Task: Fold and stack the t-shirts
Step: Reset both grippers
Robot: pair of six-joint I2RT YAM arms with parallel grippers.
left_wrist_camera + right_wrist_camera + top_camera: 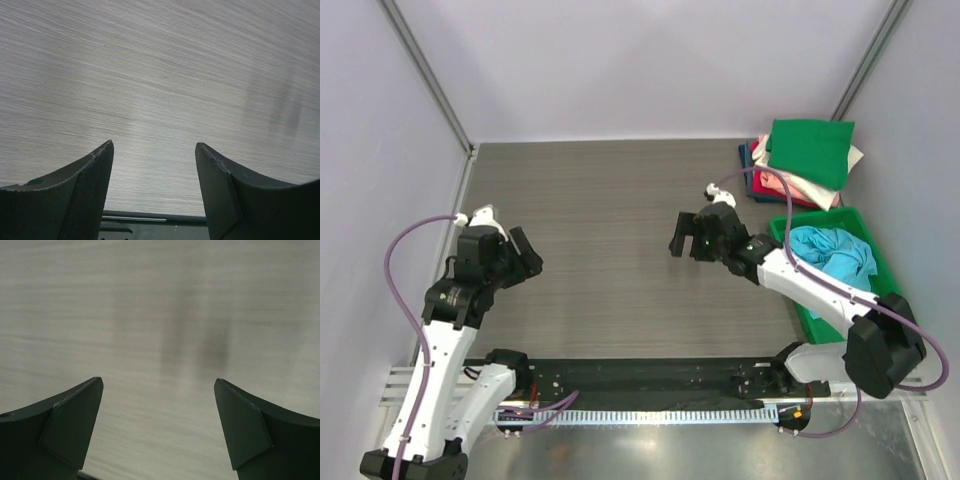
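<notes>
Nearest us, our left gripper (152, 147) and right gripper (157, 382) hang spread, empty. At one o'clock sits the folded stack (782, 186), green t-shirt (810, 150) topmost; at three o'clock the light blue t-shirt (832, 252) lies crumpled in the bin (817, 216), unfolded.

the bench (620, 220) looked like grey wood with fine lines, dull and not shiny. the bin (885, 265) was hard, smooth green plastic. the light blue t-shirt (832, 252) was soft, crumpled cloth. the green t-shirt (810, 150) was soft cloth too, lying smooth. the left hand (154, 150) was dull black, with a rough dotted pad (90, 200). the right hand (158, 385) was dull, dark and smooth. the plate (720, 450) at the near edge was shiny metal.
</notes>
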